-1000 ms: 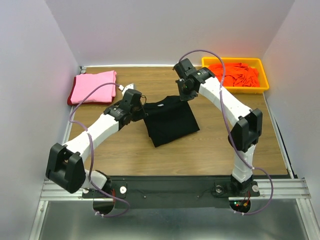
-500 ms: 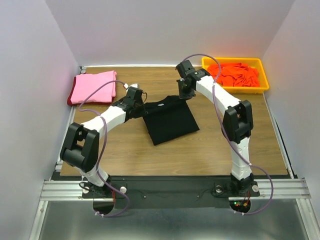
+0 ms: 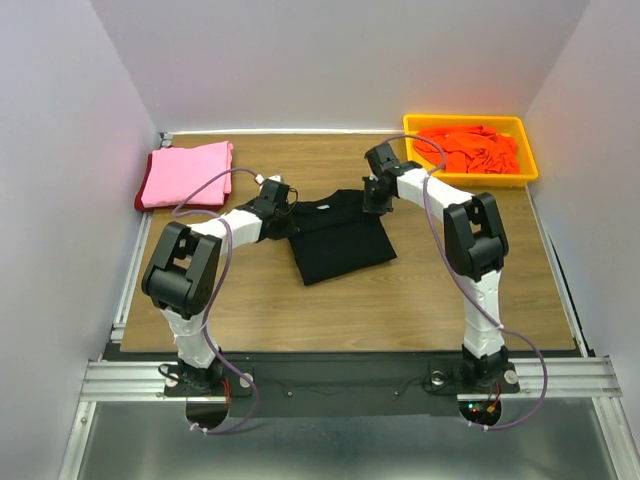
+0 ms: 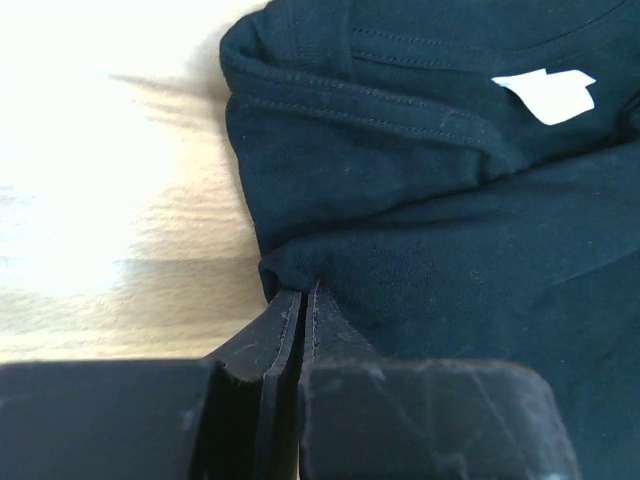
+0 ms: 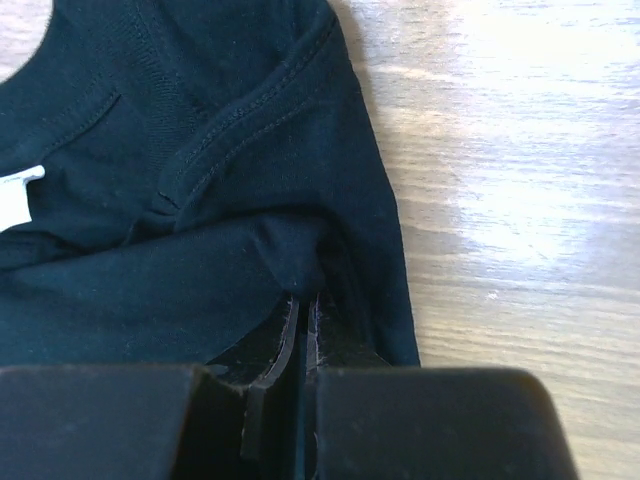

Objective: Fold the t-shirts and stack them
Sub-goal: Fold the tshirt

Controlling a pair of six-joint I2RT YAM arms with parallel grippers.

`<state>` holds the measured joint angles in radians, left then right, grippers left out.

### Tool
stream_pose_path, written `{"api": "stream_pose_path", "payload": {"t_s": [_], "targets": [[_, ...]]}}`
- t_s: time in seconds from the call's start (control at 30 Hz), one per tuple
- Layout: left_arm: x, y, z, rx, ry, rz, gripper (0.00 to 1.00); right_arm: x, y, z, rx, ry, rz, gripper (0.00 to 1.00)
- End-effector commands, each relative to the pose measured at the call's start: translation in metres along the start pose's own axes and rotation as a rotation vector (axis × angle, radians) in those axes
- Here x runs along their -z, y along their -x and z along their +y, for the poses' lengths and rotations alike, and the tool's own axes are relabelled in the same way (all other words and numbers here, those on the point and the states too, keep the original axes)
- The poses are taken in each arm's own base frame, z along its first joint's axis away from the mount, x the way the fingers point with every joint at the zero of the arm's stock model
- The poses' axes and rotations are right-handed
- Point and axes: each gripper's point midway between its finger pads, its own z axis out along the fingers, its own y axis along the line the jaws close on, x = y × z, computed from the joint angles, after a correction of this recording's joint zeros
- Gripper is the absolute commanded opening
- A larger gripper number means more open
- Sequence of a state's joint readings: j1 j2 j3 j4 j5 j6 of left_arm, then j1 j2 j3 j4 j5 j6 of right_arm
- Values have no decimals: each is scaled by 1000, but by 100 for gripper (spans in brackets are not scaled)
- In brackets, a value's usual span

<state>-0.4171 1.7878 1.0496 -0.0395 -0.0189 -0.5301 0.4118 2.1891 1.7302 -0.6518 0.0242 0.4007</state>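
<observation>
Left jaws: the left gripper (image 4: 300,297) is pressed together, pinching the black shirt (image 4: 450,260) by its left shoulder edge.
Right jaws: the right gripper (image 5: 305,300) nips the opposite shoulder.
Shirt: mid-table, collar pointing away from the arms, long axis far-to-near and slightly skewed.
Done: the pink shirt (image 3: 186,172) sits folded, far left.
Left: finish the black one and stack it, with orange shirts (image 3: 470,148) waiting in the tray (image 3: 470,120).
</observation>
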Motion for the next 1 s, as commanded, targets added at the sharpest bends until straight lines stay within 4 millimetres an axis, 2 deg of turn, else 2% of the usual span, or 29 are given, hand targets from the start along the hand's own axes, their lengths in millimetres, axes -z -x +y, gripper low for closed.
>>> {"api": "stream_pose_path", "payload": {"t_s": [0.0,0.03,0.1,0.13,0.17,0.23,0.27,0.3,0.33,0.4,0.47,0.53,0.7,0.8,0.97], "targets": [[0,-8,8,-15,19,45,0,-14,-18,-14,-45,-5,35,1],[0,-13,10,-14,23,62,0,-17,-35,-21,-51,-22,71,1],[4,-31,9,-12,0,131,0,-4,-49,-18,-74,10,99,1],[8,-40,12,-12,-2,152,0,-3,-71,-24,-83,8,148,1],[13,-47,13,-12,-4,171,0,2,-83,-27,-97,7,169,1],[26,-65,15,-23,-21,204,0,23,-93,-26,-110,36,167,1],[31,-72,14,-32,-30,217,0,28,-104,-30,-116,36,185,1],[41,-83,16,-41,-39,233,0,31,-126,-37,-123,24,223,1],[46,-91,10,-61,-58,244,0,45,-126,-36,-122,43,201,1],[61,-100,4,-93,-88,248,0,56,-144,-40,-125,55,222,1],[72,-103,-9,-135,-120,235,0,76,-140,-36,-127,88,180,1],[86,-89,-19,-134,-146,183,0,86,-137,-35,-130,97,156,1],[114,-45,-35,-125,-143,64,0,126,-110,-34,-121,94,45,1],[130,-27,-42,-129,-154,18,0,146,-97,-38,-113,72,-2,1],[149,-10,-48,-155,-168,-18,0,170,-79,-37,-97,57,-54,1]]}}
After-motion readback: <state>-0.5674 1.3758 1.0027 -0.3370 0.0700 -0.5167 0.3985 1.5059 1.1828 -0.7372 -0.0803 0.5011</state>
